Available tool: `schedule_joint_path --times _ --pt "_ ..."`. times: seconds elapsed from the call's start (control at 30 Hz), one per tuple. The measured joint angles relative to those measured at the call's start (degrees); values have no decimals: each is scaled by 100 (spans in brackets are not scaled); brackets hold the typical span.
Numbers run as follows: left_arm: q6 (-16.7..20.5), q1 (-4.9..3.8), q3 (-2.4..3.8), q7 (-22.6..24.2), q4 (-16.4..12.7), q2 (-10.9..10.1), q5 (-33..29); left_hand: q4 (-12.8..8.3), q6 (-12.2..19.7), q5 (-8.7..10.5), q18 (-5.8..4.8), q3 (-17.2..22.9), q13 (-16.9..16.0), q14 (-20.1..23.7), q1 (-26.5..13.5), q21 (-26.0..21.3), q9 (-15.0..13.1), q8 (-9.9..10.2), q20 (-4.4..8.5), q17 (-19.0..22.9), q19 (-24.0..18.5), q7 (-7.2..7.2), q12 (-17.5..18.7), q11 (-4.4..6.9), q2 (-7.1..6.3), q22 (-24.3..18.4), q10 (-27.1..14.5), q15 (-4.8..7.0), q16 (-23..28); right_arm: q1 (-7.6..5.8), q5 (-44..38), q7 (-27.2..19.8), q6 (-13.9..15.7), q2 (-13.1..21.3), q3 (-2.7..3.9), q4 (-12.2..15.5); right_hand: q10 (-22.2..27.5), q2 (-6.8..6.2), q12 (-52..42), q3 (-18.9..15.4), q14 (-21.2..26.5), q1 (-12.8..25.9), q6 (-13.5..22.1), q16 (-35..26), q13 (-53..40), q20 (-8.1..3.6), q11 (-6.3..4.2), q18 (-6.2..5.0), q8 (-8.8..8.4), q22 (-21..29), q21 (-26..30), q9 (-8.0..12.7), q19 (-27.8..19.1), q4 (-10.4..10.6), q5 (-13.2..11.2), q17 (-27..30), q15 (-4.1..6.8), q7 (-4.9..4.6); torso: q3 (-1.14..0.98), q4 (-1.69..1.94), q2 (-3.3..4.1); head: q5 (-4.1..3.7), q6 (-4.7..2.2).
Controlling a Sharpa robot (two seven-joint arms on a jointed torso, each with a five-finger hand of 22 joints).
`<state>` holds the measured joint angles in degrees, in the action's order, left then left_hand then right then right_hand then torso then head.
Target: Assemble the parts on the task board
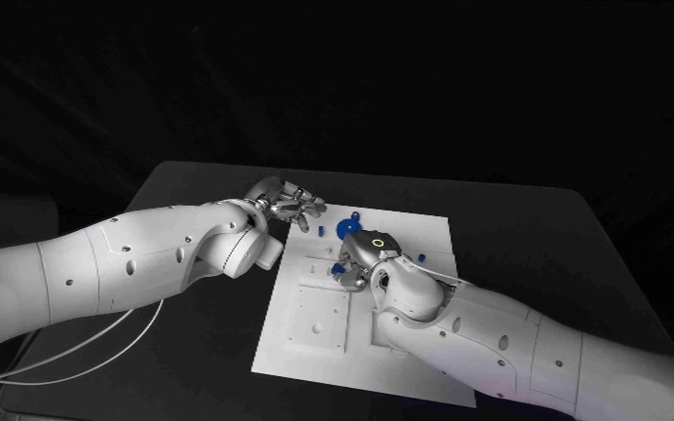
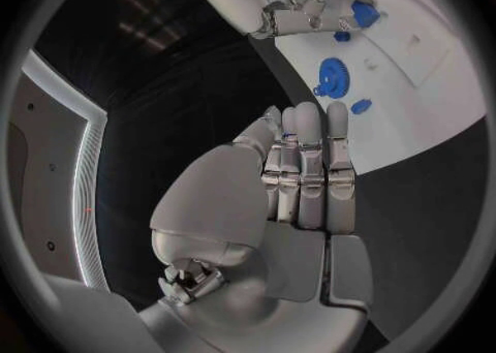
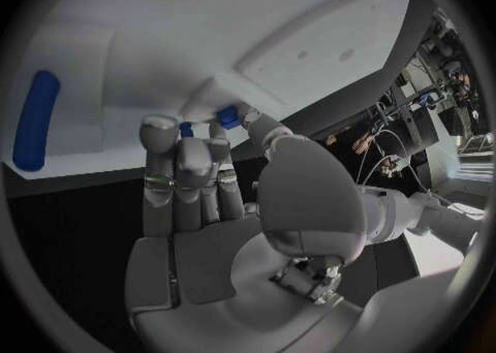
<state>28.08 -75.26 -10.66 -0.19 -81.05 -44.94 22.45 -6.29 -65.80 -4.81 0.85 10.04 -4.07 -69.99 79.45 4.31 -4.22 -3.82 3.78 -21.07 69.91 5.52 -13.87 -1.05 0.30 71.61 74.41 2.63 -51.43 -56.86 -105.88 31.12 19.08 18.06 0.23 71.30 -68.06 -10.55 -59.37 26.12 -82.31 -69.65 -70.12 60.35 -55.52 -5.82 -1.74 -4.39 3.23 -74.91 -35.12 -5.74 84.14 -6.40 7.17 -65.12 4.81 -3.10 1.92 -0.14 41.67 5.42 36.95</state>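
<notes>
**Both hands at the board, a small blue part pinched by the right**

The white board [image 1: 368, 294] is seen at the lower centre of the head view, lying on the black table [image 1: 534, 236]. The left hand [image 1: 285, 202] is seen just off the board's upper left corner, at the middle left of the frame. In the left wrist view its fingers [image 2: 310, 163] are held straight and close together, side by side, with nothing between them and the thumb.

The right hand [image 1: 368, 255] is placed over the middle of the board, near the frame's centre. In the right wrist view a small blue part [image 3: 227, 116] is pinched at its fingertips [image 3: 160, 126], against the board's white surface; the rest of the part is hidden by the fingers.

A blue gear [image 2: 331, 77] is seen in the upper right of the left wrist view, lying flat on the board, with a smaller blue piece [image 2: 360, 107] just beside it. More small blue pieces [image 1: 355, 218] are seen in the head view at the board's upper edge, between the two hands. A long blue bar [image 3: 34, 119] is seen at the left of the right wrist view, lying on the board well apart from the fingers.
</notes>
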Motion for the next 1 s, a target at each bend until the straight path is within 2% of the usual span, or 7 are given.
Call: schedule_joint_path --times 0.07,0.17,0.43,0.57,0.77,0.83,1.0 --pt "-7 0 0 -2 -6 -5 0 0 0 0 0 0 2 0 0 0 0 0 0 0 0 0 0 -19 0 12 -19 0 0 3 -9 -25 16 4 -4 -1 43 -8 51 41 0 9 14 -27 53 0 17 0 6 0 32 22 -1 -41 63 18 0 -6 -2 0 0 -1 -1" --pt "-17 0 -1 -5 -20 -16 0 0 0 0 0 0 4 0 0 0 0 0 0 0 0 0 0 -19 0 17 -19 0 0 6 -16 -80 43 17 -12 -1 92 -10 105 72 0 21 84 -56 123 -21 31 1 25 0 97 100 -22 -72 212 42 0 -74 -1 -1 0 -1 -1" --pt "-49 0 -2 -9 -43 -23 0 0 0 0 0 0 4 0 0 0 0 0 0 -4 0 0 0 -19 0 17 -20 0 0 10 -25 -220 108 65 -40 11 92 -15 105 140 21 107 157 -56 140 -21 31 0 25 0 97 199 -22 -109 751 46 -21 -82 -1 -3 0 -4 -8" --pt "-73 0 -3 -13 -44 -30 0 20 0 0 0 20 3 -21 -3 0 0 0 0 -8 0 0 0 -19 0 16 -19 -20 0 16 -26 -273 158 104 -49 33 92 -10 104 173 21 127 121 -56 138 -21 31 1 25 0 97 199 -22 -112 949 46 -21 -46 -2 1 0 -18 -10" --pt "-161 0 -5 -59 -39 -70 2 155 21 0 0 -64 3 -43 -183 0 0 0 -43 -32 43 -21 -36 -5 -31 -61 -5 -42 0 32 -26 -336 274 215 -59 122 58 -33 79 173 21 149 48 -56 116 -20 0 0 24 0 41 194 -22 -112 994 41 -21 -42 -5 5 0 -27 -19" --pt "-211 0 -5 -90 -35 -84 5 245 1 0 0 -132 3 -93 -279 0 0 0 -16 -48 88 -40 -46 35 -21 -112 39 -20 -10 36 -25 -347 311 258 -64 165 57 -33 43 174 20 149 41 -56 105 -20 -1 1 25 0 4 189 -22 -113 994 33 -19 -35 -5 3 0 -27 -20" --pt "-420 0 -6 -231 -10 -130 12 498 15 0 0 -386 -1 -167 -525 -23 0 0 -5 -91 194 -56 -97 34 -51 -246 135 -4 -98 45 -22 -372 414 390 -68 319 16 -33 43 181 3 148 8 -51 84 -20 -1 1 24 0 -35 188 -22 -120 994 26 -3 -21 -5 -1 -1 -24 -20"
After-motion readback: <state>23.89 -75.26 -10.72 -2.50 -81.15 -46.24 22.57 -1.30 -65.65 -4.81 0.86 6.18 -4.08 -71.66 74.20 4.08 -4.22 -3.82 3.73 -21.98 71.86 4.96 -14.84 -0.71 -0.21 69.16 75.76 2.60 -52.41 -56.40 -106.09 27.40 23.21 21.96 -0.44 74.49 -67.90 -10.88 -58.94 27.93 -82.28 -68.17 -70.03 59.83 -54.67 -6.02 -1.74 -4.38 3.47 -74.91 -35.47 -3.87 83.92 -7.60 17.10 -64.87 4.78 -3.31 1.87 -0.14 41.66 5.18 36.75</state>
